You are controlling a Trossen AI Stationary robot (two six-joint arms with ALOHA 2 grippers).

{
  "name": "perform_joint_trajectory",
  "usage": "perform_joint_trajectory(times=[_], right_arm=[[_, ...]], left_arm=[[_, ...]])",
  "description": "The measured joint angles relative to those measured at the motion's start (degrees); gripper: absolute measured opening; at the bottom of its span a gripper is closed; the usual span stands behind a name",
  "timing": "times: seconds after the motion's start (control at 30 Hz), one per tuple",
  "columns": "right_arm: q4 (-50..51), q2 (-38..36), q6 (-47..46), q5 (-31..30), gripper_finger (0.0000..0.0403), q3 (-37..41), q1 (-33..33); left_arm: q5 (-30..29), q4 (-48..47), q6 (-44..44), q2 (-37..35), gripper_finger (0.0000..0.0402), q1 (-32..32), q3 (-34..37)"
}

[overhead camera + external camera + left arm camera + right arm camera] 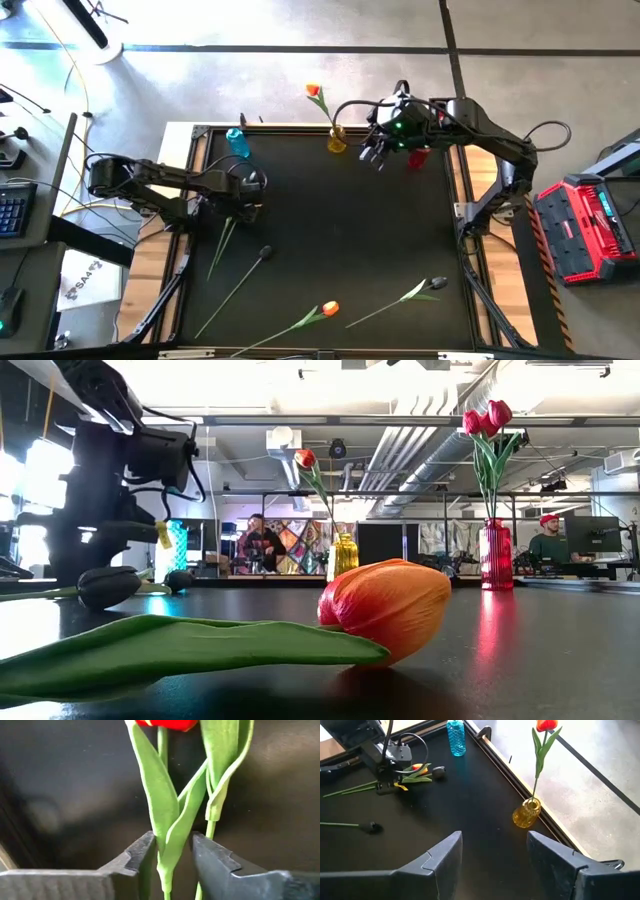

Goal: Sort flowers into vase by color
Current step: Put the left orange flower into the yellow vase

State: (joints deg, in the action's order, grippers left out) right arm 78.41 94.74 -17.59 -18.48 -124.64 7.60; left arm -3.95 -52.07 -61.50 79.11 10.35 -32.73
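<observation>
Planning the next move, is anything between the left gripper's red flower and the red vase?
Nothing visible. The left gripper straddles the red flower's stem; bare mat stretches across to the red vase, where the right gripper hovers close beside it.

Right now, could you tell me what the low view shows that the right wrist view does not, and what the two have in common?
Only the low view shows the red vase holding two red tulips, and an orange tulip head lying close to the camera.

Only the right wrist view shows the right end effector, open above the mat, and a black-headed flower lying flat.

Both show the yellow vase with its one orange-red tulip, the blue vase, and the left end effector down among flowers.
</observation>
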Motion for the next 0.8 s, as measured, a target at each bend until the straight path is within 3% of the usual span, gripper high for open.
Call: perform_joint_trajectory(times=[0.33,0.8], right_arm=[[1.7,0.0,-0.6,-2.4,0.0211,0.0,-1.3],[3.7,0.0,-0.8,-5.1,0.0211,0.0,-0.8]], left_arm=[[-0.3,1.6,3.5,0.0,0.0007,0.0,-1.5],[-5.1,1.4,6.8,-10.9,0.0001,0.2,-10.2]])
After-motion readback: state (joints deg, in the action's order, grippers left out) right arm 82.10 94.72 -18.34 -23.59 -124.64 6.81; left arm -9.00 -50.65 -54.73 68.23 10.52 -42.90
